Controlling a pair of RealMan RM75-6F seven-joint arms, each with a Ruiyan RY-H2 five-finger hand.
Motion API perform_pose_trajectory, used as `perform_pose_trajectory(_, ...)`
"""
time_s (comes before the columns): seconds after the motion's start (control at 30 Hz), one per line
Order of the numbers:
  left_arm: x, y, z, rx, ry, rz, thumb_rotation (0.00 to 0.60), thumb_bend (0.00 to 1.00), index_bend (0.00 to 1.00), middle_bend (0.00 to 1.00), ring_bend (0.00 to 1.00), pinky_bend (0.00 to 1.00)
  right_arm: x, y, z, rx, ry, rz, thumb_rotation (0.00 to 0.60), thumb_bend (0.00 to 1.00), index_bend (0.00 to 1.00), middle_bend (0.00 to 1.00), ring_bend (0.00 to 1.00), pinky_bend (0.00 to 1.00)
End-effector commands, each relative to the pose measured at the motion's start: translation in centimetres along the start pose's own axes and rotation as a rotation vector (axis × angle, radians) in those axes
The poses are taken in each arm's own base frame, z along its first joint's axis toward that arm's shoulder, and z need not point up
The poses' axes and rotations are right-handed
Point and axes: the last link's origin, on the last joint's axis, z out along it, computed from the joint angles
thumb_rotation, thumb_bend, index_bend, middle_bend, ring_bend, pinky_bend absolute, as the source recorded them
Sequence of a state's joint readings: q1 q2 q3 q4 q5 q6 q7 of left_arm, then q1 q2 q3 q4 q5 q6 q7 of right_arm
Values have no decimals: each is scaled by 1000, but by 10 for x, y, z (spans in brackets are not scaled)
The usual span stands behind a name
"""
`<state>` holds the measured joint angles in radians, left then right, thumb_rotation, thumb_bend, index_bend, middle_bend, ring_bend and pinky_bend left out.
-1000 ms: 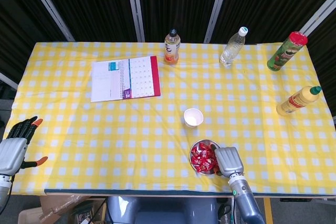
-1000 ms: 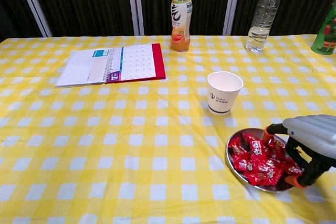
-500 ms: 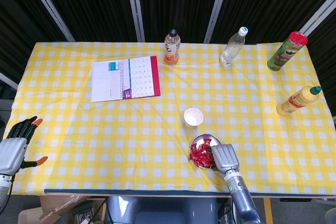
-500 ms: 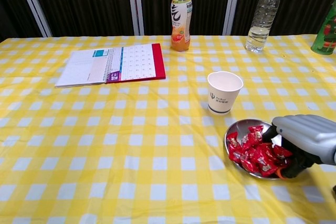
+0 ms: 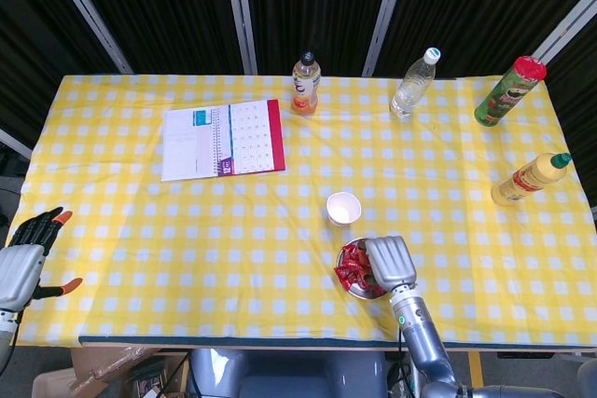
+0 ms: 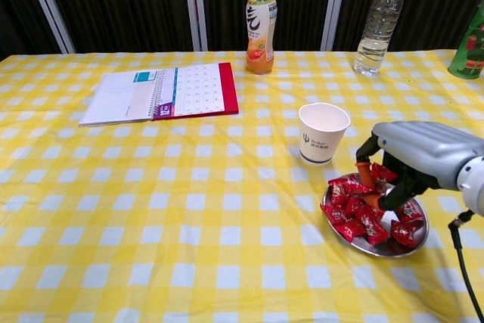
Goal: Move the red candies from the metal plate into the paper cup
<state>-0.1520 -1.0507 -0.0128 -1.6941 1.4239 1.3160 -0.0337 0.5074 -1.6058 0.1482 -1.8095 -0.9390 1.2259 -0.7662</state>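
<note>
Right hand (image 6: pixel 412 158): over the metal plate (image 6: pixel 416 240), fingers curled down among the red candies (image 6: pixel 355 209); whether one is pinched, I cannot tell.
Left hand (image 5: pixel 23 263): off the tabletop's near left edge, fingers apart, empty.
Paper cup (image 6: pixel 324 133): upright, just beyond the plate, looks empty.
Progress: barely begun; the candies seem all on the plate.

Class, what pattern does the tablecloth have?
The tablecloth is yellow-and-white check, clearest in the chest view.
</note>
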Motion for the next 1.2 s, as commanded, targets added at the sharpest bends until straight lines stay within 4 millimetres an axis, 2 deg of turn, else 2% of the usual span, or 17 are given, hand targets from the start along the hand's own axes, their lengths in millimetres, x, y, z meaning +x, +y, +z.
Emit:
perform_pose_trajectory(0.03,0,0,0,0,-2,-3,600,4,0,0,0,0,15,-1,5,-7,27,-5,600,463,654,823,892,972)
perform_pose_trajectory(0.23,0,1,2,1,-8,-11,600,3,0,0,0,0,45,-7,16,-10,73,19,600,466,654,823,892,971)
perform_pose_trajectory(0.5,0,2,4,1,-13,-19,600,3,0,0,0,0,65,-19,35,1,85,30,600,466,654,823,892,972)
perform_pose_trajectory(0.8,-1,3,6,4,-22,-25,600,3,0,0,0,0,68,-34,61,7,68,33,600,467,654,823,892,972)
perform_pose_trajectory(1.2,-2,3,7,16,-35,-31,600,4,0,0,0,0,63,-39,87,-5,42,47,600,468,654,823,892,972)
